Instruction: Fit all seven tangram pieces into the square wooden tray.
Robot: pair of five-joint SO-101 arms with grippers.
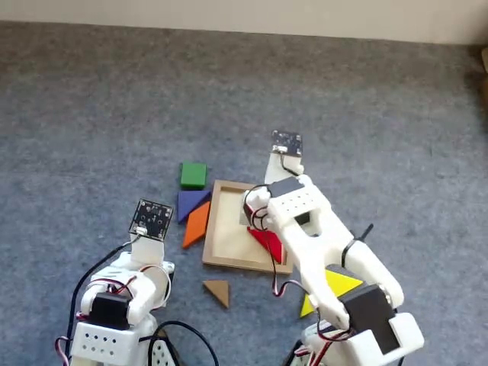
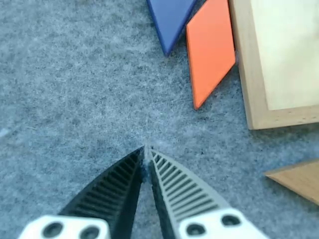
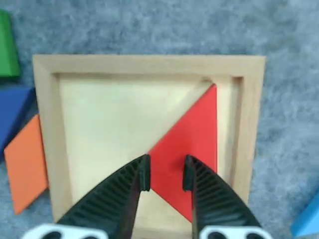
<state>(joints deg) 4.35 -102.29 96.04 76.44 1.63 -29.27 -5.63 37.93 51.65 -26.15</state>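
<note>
The square wooden tray lies on the grey carpet, and a red triangle lies flat inside it along one side. My right gripper hangs open just above the red triangle's edge, holding nothing. In the high view the right arm reaches over the tray and covers part of the red triangle. My left gripper is shut and empty, low over bare carpet near the orange parallelogram. A blue triangle lies beside the orange piece.
Left of the tray lie a green square, the blue triangle and the orange parallelogram. A brown triangle sits in front of the tray. A yellow triangle shows under the right arm. A light blue piece lies beside the tray.
</note>
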